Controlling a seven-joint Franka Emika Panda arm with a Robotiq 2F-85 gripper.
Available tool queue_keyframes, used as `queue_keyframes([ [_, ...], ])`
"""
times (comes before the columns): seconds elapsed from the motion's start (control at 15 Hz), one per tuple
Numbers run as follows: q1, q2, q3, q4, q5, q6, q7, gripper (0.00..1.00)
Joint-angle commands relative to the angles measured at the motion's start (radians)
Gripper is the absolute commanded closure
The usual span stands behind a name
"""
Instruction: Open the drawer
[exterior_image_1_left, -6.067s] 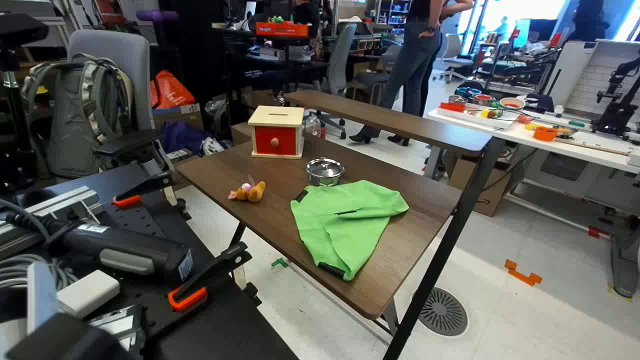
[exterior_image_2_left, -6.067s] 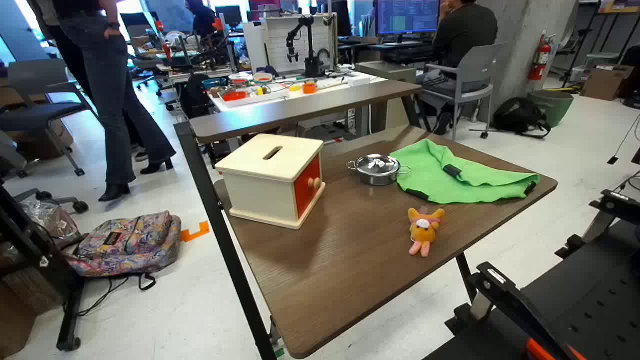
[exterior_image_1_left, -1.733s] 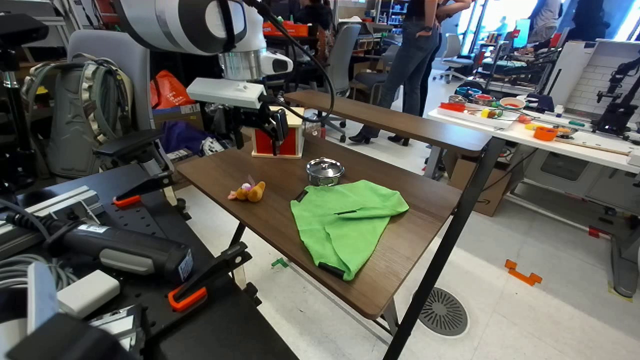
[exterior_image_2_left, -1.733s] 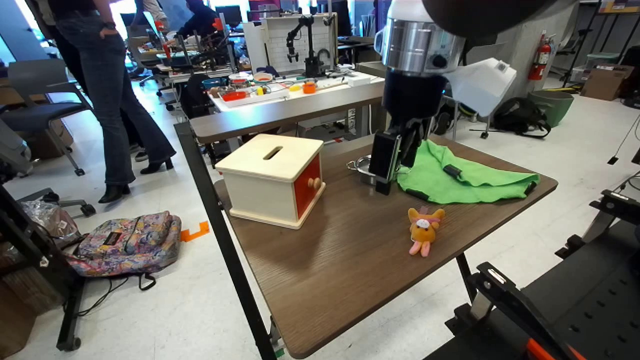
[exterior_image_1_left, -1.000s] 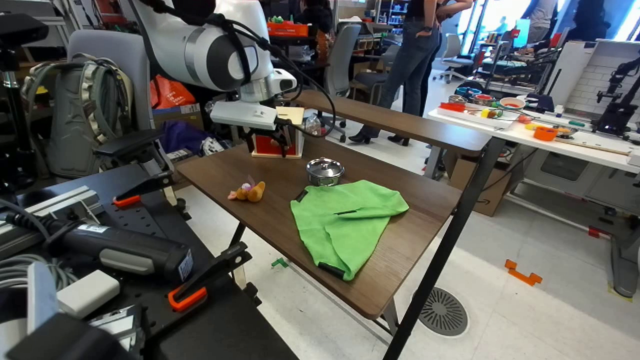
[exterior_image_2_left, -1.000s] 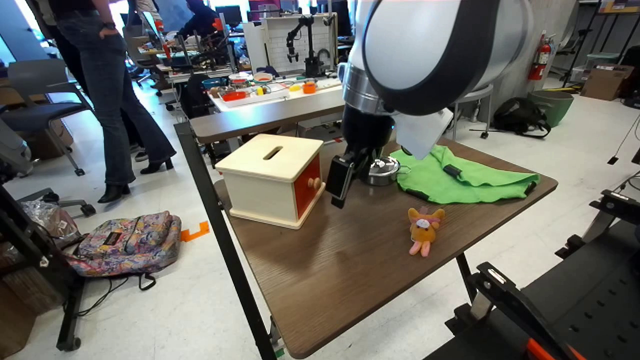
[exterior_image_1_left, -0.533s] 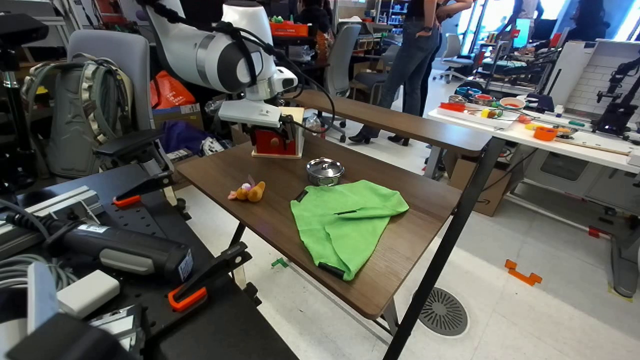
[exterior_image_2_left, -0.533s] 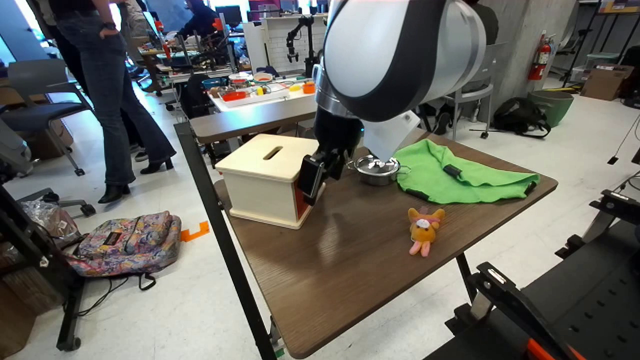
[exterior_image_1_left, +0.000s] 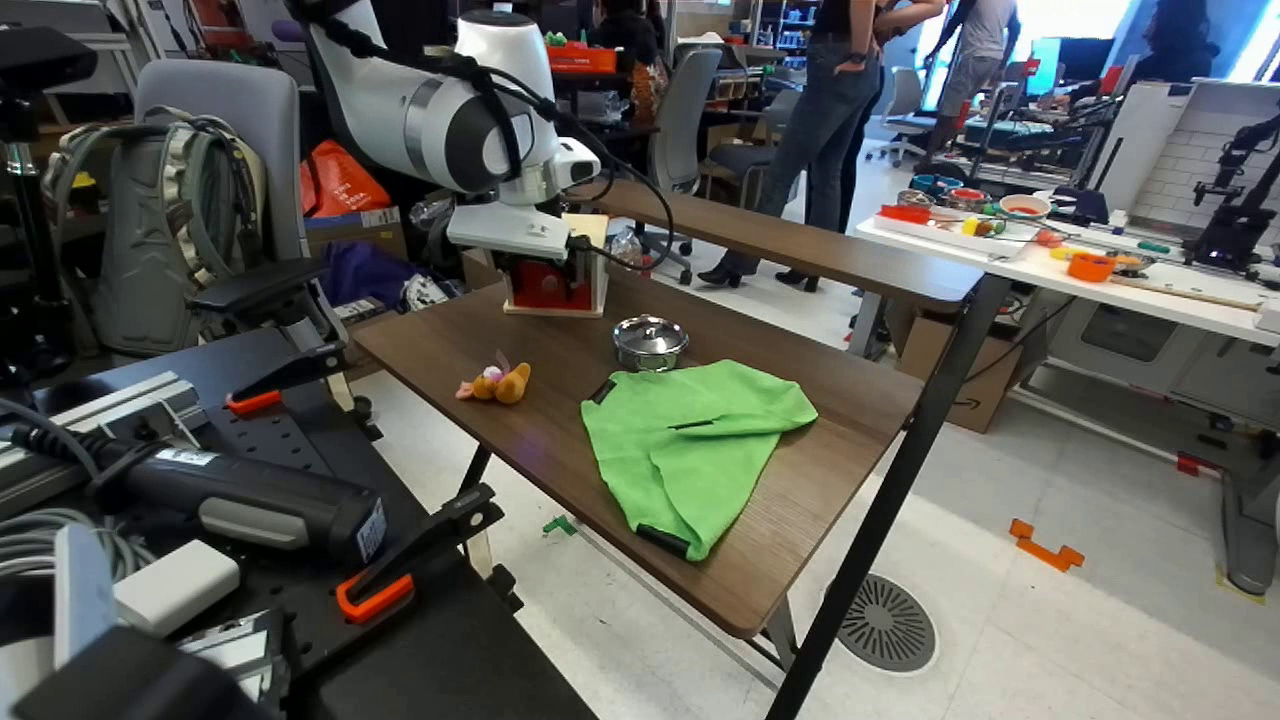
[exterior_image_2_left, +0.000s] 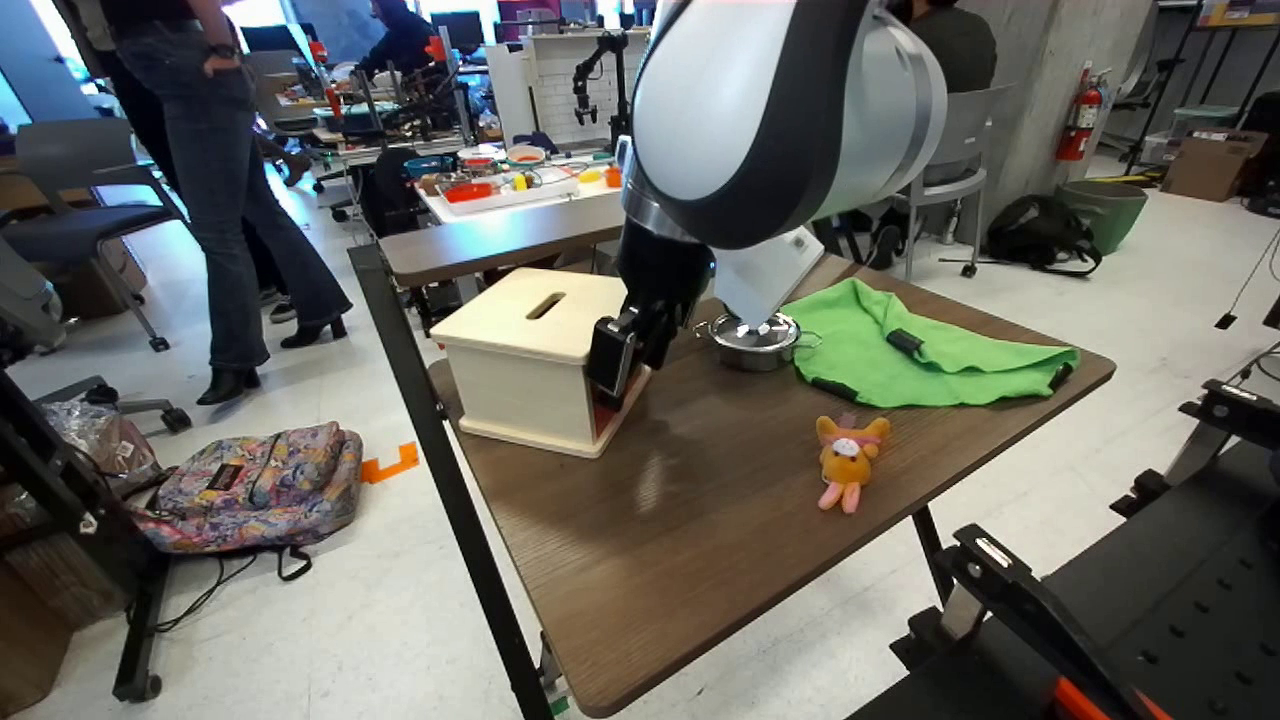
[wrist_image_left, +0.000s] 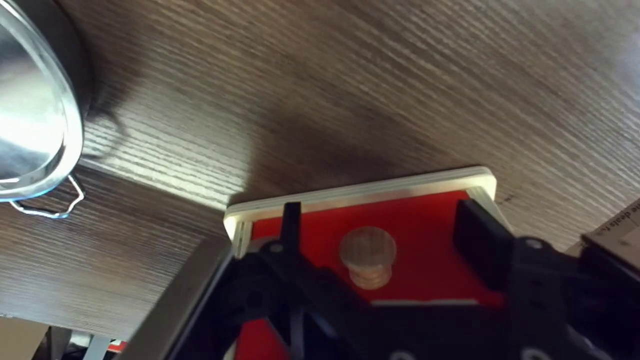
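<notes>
The drawer has a red front (exterior_image_1_left: 545, 290) with a round wooden knob (wrist_image_left: 367, 252), set in a cream wooden box (exterior_image_2_left: 515, 385) with a slot in its top. In the wrist view the red front (wrist_image_left: 420, 225) sits flush in its frame, and the drawer looks closed. My gripper (wrist_image_left: 378, 210) is open, with one finger on each side of the knob and gaps to both. In an exterior view my gripper (exterior_image_2_left: 632, 365) is close against the red front and hides most of it and the knob. I cannot tell whether the fingertips touch the front.
A lidded metal pot (exterior_image_1_left: 650, 345) stands on the brown table (exterior_image_1_left: 790, 520) near the box. It also shows in the wrist view (wrist_image_left: 30, 115). A green cloth (exterior_image_1_left: 700, 440) lies beyond the pot. A small orange toy (exterior_image_2_left: 848, 462) lies in front. A raised shelf (exterior_image_2_left: 600, 215) runs behind.
The arm was out of view at first. It has come in over the table, lowered and moved across to the box front, with the gripper open. The box, pot, cloth and toy have not moved.
</notes>
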Motion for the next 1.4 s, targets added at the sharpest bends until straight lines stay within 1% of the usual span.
queue_keyframes([
  [0.0, -0.037, 0.02, 0.032, 0.032, -0.002, -0.011, -0.024, 0.52],
  [0.07, -0.04, 0.02, 0.033, 0.032, -0.002, -0.011, -0.025, 0.58],
  [0.27, -0.042, 0.013, 0.028, 0.029, -0.004, -0.01, -0.022, 0.83],
  [0.4, -0.048, 0.01, 0.037, 0.026, -0.002, -0.013, -0.024, 0.95],
  [0.53, -0.051, 0.007, 0.039, 0.02, -0.003, -0.015, -0.026, 0.93],
  [0.73, -0.049, -0.008, 0.038, 0.006, -0.002, -0.024, -0.021, 0.93],
  [1.07, -0.094, -0.028, 0.077, -0.027, 0.011, -0.037, -0.03, 0.93],
  [1.33, -0.111, -0.049, 0.087, -0.052, 0.012, -0.042, -0.025, 0.93],
])
